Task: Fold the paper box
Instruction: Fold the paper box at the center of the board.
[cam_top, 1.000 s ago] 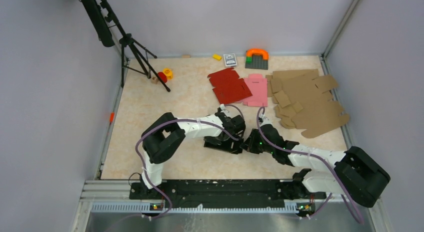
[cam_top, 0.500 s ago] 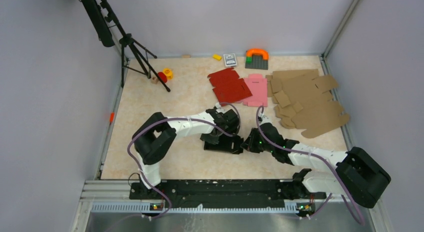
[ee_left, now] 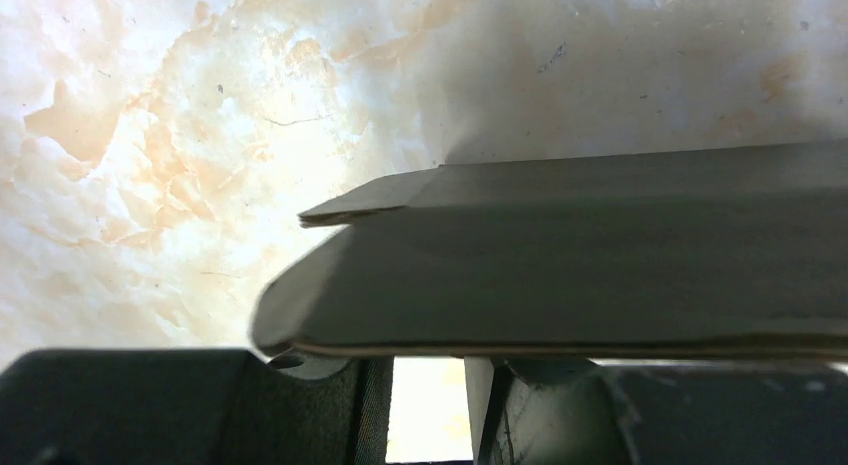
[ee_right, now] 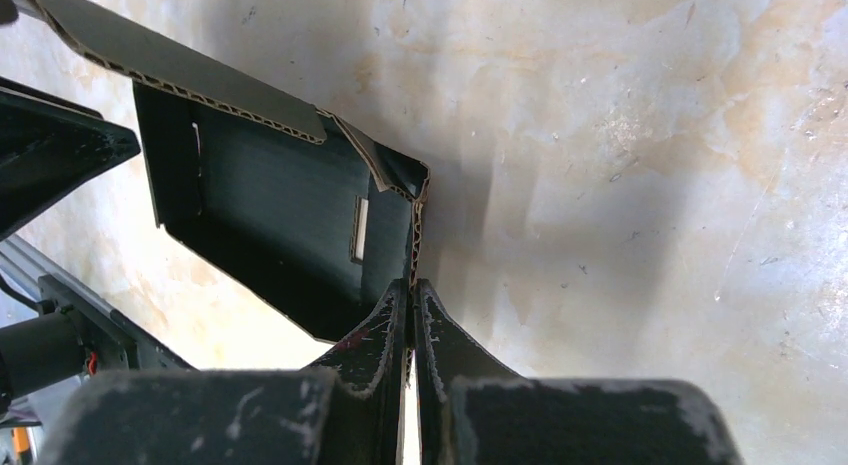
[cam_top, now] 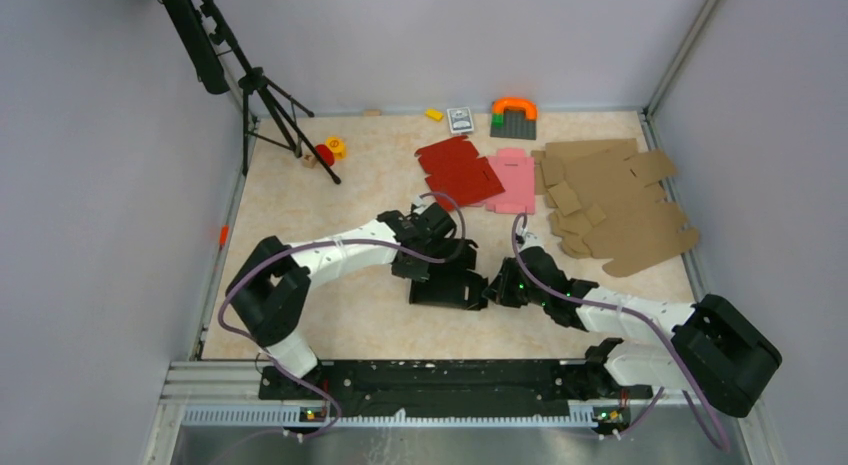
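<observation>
We note the left claw [ee_left: 430, 377] easing from a tighter set to narrowly parted, nothing between its fingers, while its arm draws off toward the left. The box [cam_top: 452, 288] sits part-folded on the tabletop [cam_top: 330, 200] between the arms, with a flap lying just past the left fingers. The right claw [ee_right: 412, 297] is pinched on a corrugated wall edge. We judge this a release, with a regrip due.

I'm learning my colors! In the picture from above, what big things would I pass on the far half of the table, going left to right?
Tripod → red cardboard → pink cardboard → brown cardboard.
</observation>
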Motion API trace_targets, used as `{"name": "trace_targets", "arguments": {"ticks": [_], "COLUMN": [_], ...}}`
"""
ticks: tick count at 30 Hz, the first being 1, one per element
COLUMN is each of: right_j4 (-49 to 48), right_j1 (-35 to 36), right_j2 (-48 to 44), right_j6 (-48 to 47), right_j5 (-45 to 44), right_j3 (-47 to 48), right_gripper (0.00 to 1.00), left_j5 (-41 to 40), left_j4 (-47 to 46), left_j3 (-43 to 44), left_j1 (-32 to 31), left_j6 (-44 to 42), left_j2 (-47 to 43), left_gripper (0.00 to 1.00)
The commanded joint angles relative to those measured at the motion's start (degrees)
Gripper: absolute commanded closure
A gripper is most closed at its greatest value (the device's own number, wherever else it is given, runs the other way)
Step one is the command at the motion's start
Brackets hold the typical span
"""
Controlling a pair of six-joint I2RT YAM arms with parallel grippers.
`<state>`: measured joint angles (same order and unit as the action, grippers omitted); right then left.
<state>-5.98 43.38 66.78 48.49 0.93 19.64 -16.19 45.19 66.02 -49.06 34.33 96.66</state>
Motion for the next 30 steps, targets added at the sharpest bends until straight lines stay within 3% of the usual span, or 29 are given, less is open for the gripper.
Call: {"name": "trace_targets", "arguments": {"ticks": [1, 2, 5, 7, 15, 19, 21, 26, 30], "right_j4": [-0.9, -0.7, 0.2, 1.2, 7.8, 11.2, 13.0, 14.2, 14.1], "right_j1": [-0.1, 0.0, 0.0, 0.0, -0.4, -1.1, -1.9, -7.8, -9.3], "right_j2": [-0.7, -0.6, -1.0, -1.3, -4.6, -5.2, -5.6, -6.0, -3.5], "right_j6": [-1.5, -1.7, -2.3, -3.0, -6.6, -8.7, -9.8, -10.6, -10.7], "right_j5": [-0.8, -0.8, -0.8, -2.0, -3.2, -3.4, -3.8, 2.0, 4.7], "right_j3": [2.1, 2.2, 2.6, 3.2, 5.9, 7.8, 8.8, 10.4, 12.9], "right_gripper": [1.00, 0.99, 0.77, 0.68, 0.58, 0.53, 0.57, 0.97, 1.00], "left_j5": [5.7, 6.7, 8.7, 8.9, 11.6, 11.0, 12.8, 15.3, 11.4], "left_j4": [-3.9, -4.6, -6.1, -6.4, -6.8, -10.4, -12.5, -18.3, -19.3], "left_j3": [-3.3, -4.3, -7.7, -9.9, -17.5, -21.4, -22.7, -26.8, -28.9], "left_j1": [1.2, 1.3, 1.4, 1.5, 1.6, 1.9, 2.8, 2.9, 3.3], "left_j6": [-0.5, -0.3, 0.5, 1.3, 2.3, 3.4, 3.8, 3.0, 3.0], "left_j2": [-5.7, -7.0, -11.4, -15.0, -26.5, -28.8, -29.2, -33.6, -34.2], "left_gripper": [0.68, 0.68, 0.69, 0.70, 0.85, 1.00, 1.00, 1.00, 1.00]}}
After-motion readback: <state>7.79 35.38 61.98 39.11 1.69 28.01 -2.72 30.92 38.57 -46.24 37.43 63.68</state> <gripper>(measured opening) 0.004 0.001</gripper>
